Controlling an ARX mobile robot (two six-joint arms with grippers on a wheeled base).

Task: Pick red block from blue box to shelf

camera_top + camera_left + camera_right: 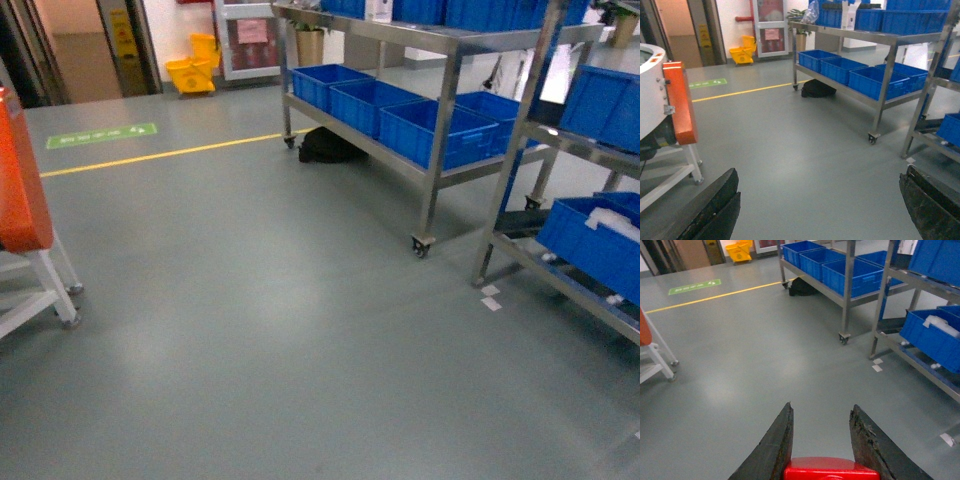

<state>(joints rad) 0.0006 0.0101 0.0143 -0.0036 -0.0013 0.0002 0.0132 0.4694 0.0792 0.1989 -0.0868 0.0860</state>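
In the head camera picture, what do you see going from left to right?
Orange panel → green floor sign → yellow mop bucket → black bag → shelf with dark blue crates.

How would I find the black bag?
Look at the steel shelf with blue crates on wheels. The black bag lies on the floor under its far end, near the yellow line. It's the only dark lump down there.

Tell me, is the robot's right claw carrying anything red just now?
Yes, in the right wrist view the red block sits clamped between the two dark fingers of the right gripper, above the grey floor.
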